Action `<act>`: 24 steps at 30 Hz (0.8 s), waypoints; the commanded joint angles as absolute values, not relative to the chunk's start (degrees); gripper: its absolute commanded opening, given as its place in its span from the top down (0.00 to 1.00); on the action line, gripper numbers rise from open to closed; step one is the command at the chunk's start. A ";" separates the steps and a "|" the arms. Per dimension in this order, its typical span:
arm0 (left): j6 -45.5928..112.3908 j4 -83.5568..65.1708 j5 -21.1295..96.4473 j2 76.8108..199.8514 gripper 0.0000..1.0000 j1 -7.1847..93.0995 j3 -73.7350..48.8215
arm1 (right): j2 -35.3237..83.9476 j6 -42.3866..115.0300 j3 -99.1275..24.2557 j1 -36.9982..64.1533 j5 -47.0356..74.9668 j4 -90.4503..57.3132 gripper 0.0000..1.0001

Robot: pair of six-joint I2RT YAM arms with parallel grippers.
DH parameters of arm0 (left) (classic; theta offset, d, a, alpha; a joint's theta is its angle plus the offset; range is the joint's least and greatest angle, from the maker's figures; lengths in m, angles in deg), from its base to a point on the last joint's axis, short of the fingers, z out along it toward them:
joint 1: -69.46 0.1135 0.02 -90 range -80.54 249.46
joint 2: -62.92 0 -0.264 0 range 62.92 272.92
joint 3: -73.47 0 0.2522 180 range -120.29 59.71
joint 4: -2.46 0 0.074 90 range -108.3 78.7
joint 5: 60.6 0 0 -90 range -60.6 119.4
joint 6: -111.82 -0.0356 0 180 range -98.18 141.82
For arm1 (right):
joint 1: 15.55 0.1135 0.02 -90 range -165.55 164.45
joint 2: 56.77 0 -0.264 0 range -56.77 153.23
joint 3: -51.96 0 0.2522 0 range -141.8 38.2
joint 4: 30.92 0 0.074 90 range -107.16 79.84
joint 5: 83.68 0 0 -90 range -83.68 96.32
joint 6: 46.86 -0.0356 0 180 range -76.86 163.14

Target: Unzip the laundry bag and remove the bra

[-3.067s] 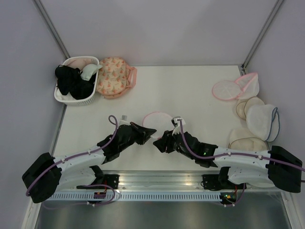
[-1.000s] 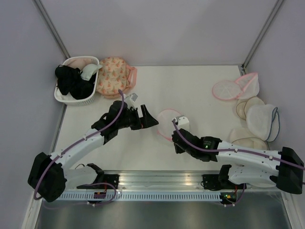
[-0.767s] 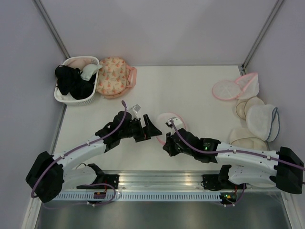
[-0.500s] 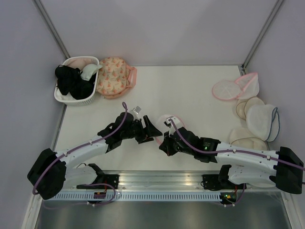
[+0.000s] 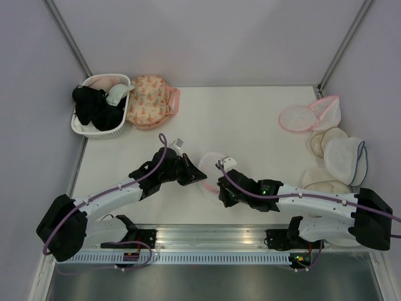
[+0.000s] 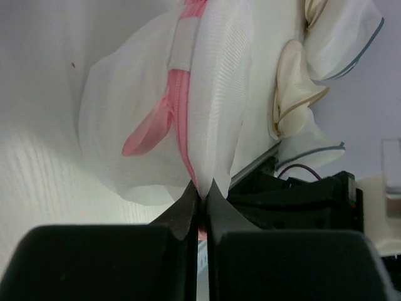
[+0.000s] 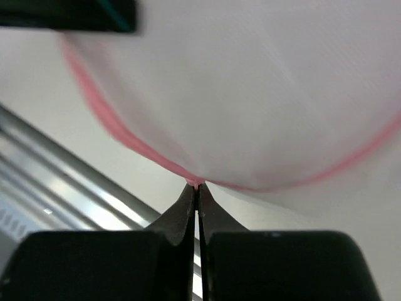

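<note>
The laundry bag (image 5: 212,162), round white mesh with a pink rim, is held up over the middle of the table between my two grippers. My left gripper (image 5: 200,177) is shut on the bag's left edge. In the left wrist view its tips (image 6: 200,188) pinch the mesh (image 6: 138,113) right beside the pink zipper (image 6: 183,119), below a pink loop tab (image 6: 147,128). My right gripper (image 5: 221,183) is shut on the bag's near edge. In the right wrist view its tips (image 7: 197,185) clamp the pink rim (image 7: 125,135). The bra is hidden.
A white basket (image 5: 86,127) of black garments and a peach floral bag (image 5: 149,100) stand at the back left. More mesh bags (image 5: 310,116) and a white blue-trimmed bag (image 5: 344,160) lie along the right side. A metal rail (image 5: 213,235) runs along the near edge.
My left gripper came in from the left with its jaws open and shut on the bag's edge. The right gripper closed on the rim and stayed shut, and the bag shifted slightly left.
</note>
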State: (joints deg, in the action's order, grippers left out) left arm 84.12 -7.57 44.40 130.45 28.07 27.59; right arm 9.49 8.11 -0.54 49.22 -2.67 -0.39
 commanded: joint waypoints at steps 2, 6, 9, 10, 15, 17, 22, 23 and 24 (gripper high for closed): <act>78.43 -12.51 39.51 126.30 0.98 28.76 24.56 | 12.66 2.64 -4.08 49.14 -21.68 20.70 1.00; 75.44 -13.05 41.87 127.17 0.98 29.38 24.21 | 10.91 -2.99 -5.56 46.51 -29.25 26.24 1.00; 72.02 -12.18 45.99 130.49 0.98 29.55 22.45 | 11.34 -5.20 -7.15 44.84 -34.53 28.10 1.00; 70.70 -12.18 47.40 131.64 0.98 29.55 20.18 | 11.43 -4.68 -7.41 44.66 -34.89 27.66 1.00; 61.82 -11.65 52.69 139.64 0.98 29.64 11.48 | 10.73 -0.46 -8.12 44.74 -32.70 22.39 1.00; 59.01 -9.89 52.78 143.16 0.98 29.90 6.56 | 9.68 0.68 -7.60 44.66 -31.03 20.64 1.00; 59.16 -12.59 47.45 147.48 0.14 31.31 0.48 | 5.91 1.91 -5.84 44.66 -27.61 17.82 1.00; 59.78 -13.31 45.41 146.87 0.01 31.31 0.91 | 5.29 1.92 -5.40 44.66 -27.08 16.69 0.99; 60.75 -14.62 43.22 146.08 0.00 31.31 2.31 | 4.76 2.09 -5.13 44.74 -26.64 16.07 1.00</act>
State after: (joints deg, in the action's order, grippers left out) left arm 62.31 -11.96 48.71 147.19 30.89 2.48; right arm 7.41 0.79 -5.96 44.92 -27.87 19.24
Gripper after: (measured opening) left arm 0.957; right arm 0.007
